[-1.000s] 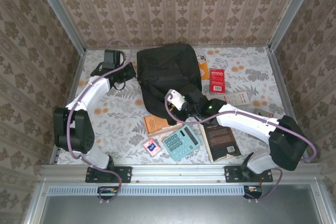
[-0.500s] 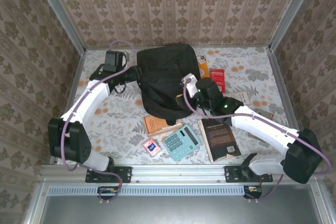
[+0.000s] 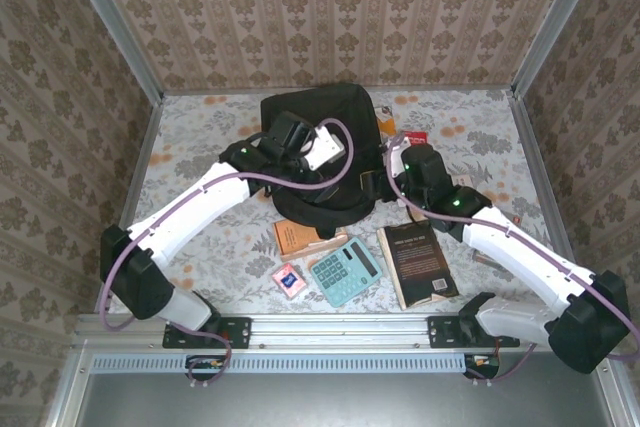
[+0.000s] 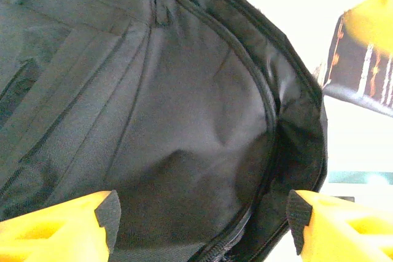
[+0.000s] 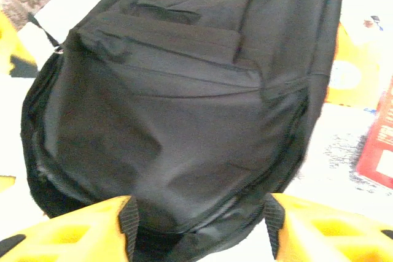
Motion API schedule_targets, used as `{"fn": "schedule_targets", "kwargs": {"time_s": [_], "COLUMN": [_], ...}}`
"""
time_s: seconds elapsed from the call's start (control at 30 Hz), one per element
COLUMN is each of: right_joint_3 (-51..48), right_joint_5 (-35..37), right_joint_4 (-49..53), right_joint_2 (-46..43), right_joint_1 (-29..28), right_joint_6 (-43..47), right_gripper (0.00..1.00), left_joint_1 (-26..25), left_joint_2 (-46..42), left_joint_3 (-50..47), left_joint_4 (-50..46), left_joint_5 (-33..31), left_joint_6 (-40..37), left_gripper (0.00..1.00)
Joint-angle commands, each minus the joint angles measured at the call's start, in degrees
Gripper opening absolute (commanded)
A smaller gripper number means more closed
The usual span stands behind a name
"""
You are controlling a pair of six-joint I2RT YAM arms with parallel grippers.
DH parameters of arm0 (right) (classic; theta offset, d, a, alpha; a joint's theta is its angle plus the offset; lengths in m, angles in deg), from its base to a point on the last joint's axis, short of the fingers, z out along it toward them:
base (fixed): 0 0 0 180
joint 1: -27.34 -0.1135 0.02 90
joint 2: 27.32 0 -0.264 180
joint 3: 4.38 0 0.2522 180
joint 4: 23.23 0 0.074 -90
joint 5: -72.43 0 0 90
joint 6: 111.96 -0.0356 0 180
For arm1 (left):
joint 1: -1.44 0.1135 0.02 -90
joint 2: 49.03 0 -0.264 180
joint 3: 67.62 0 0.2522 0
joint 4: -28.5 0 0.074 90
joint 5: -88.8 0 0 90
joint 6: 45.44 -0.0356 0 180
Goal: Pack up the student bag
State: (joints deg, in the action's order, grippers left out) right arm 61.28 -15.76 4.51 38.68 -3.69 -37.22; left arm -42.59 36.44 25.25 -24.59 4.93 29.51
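Note:
The student bag [image 3: 318, 127] is a large black fabric backpack lying flat at the back middle of the table, its front pocket [image 5: 184, 23] facing up. My left gripper [image 3: 338, 165] hovers over its middle, open; its yellow fingers [image 4: 55, 231] straddle the bag's rounded zipper edge [image 4: 270, 121] without gripping it. At the bag's near right edge my right gripper [image 3: 378, 185] is open too. Between its fingertips [image 5: 295, 231] lies the bag's rounded end [image 5: 184, 170], and the fingers do not close on the fabric.
In front of the bag lie an orange book [image 3: 298, 237], a teal calculator [image 3: 345, 270], a small pink item [image 3: 289, 280] and a dark book [image 3: 418, 264]. A red book [image 3: 415, 137] and an orange item [image 3: 387, 129] sit right of the bag. Metal rails border the table.
The left arm swung from the table's back left onto the bag and its gripper opened. The right gripper moved from the bag's near end to its right edge and opened wider.

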Motion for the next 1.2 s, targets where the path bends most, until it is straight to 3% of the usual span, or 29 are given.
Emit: {"fn": "schedule_targets", "kwargs": {"time_s": [0.0,0.17,0.5,0.6,0.83,1.17], "right_joint_3": [2.4,4.9,3.1,3.0,2.7,3.5], "right_joint_5": [-0.7,-3.6,-5.0,-5.7,-6.2,-4.2], "right_joint_4": [7.3,11.7,10.6,10.3,10.2,12.0], "right_joint_2": [1.1,4.6,5.5,6.0,5.8,6.3], "right_joint_1": [3.3,5.1,5.4,5.4,5.4,5.5], "right_joint_6": [-8.2,-9.9,-10.4,-10.7,-11.1,-13.9], "right_gripper": [0.6,0.58,0.59,0.58,0.57,0.53], "left_joint_1": [-0.8,-1.2,-0.6,-0.1,0.4,2.5], "left_joint_2": [0.8,4.0,8.8,10.7,11.6,1.7], "left_joint_3": [-2.2,-0.6,0.3,0.9,4.7,0.6], "left_joint_4": [-1.1,-5.0,-6.1,-5.8,-5.7,4.0], "left_joint_5": [-3.4,-3.4,-5.2,-7.2,-7.2,-5.7], "left_joint_6": [-9.5,-14.9,-16.0,-15.5,-14.0,-9.8], "left_gripper": [0.74,0.76,0.7,0.58,0.0,0.0]}}
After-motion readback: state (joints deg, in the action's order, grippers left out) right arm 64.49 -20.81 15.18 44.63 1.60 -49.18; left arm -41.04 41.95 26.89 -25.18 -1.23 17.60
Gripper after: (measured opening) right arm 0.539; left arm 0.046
